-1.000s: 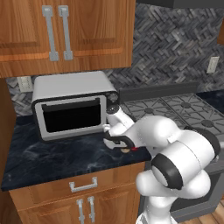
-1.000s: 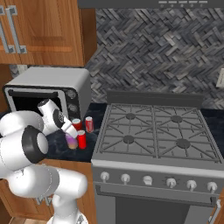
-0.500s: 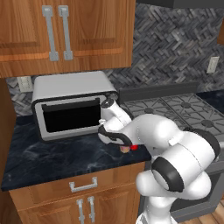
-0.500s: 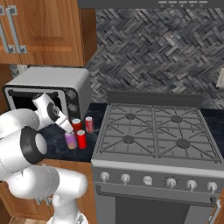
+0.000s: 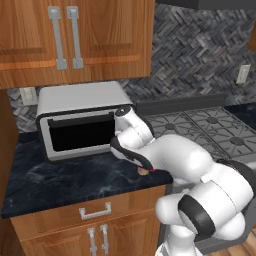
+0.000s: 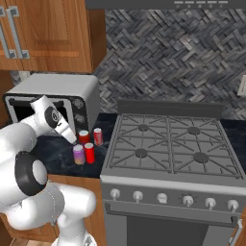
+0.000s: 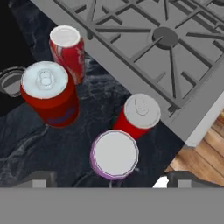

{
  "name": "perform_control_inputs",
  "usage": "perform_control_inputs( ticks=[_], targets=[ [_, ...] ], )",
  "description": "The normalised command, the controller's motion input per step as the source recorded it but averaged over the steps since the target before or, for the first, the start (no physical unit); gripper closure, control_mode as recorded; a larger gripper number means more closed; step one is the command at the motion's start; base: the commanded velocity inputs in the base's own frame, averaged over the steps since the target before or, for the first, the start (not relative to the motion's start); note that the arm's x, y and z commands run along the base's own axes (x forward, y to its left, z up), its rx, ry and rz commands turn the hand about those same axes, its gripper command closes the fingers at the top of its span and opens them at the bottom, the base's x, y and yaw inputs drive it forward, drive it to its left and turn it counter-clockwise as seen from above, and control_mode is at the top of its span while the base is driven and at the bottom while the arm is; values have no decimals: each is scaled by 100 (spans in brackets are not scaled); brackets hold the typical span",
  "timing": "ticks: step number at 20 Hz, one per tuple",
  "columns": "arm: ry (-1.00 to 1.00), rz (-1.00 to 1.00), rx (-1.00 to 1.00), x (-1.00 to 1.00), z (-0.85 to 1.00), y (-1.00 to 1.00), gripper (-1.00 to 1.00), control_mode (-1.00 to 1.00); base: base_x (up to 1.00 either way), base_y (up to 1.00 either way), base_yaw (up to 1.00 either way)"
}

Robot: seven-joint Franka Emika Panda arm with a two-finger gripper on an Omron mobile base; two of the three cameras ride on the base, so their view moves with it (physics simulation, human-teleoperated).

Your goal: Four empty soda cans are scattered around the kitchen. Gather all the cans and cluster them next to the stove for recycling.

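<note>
Looking down, we see four soda cans (image 7: pixel 114 154) clustered upright on the black marbled countertop (image 7: pixel 43 148), just beside the stove (image 6: pixel 168 158), w/ the toaster oven (image 6: pixel 57 98) behind. Gripper (image 7: pixel 109 177) hovers above the purple can, jaws spread wide, holding nothing. Wooden cabinets (image 5: pixel 75 35), herringbone tile wall (image 6: pixel 168 53). No label text readable.

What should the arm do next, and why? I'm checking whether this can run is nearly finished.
Probably close the open gripper on the purple can and lift it. Four cans stand upright on the counter beside the stove: the purple can, a red can, a larger red can and the red-and-white can. Nothing is held yet, so the cluster isn't done.
</note>
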Motion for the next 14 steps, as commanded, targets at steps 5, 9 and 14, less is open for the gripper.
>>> perform_control_inputs(
  ticks=[5, 9, 14],
  targets=[
    [0, 1, 0, -52, 43, -33, -100, -100, 0, 0, 0],
    [0, 13, 0, -88, 36, -54, -100, -100, 0, 0, 0],
    [-6, 22, 1, -100, 29, -57, -100, -100, 0, 0, 0]
  ],
)
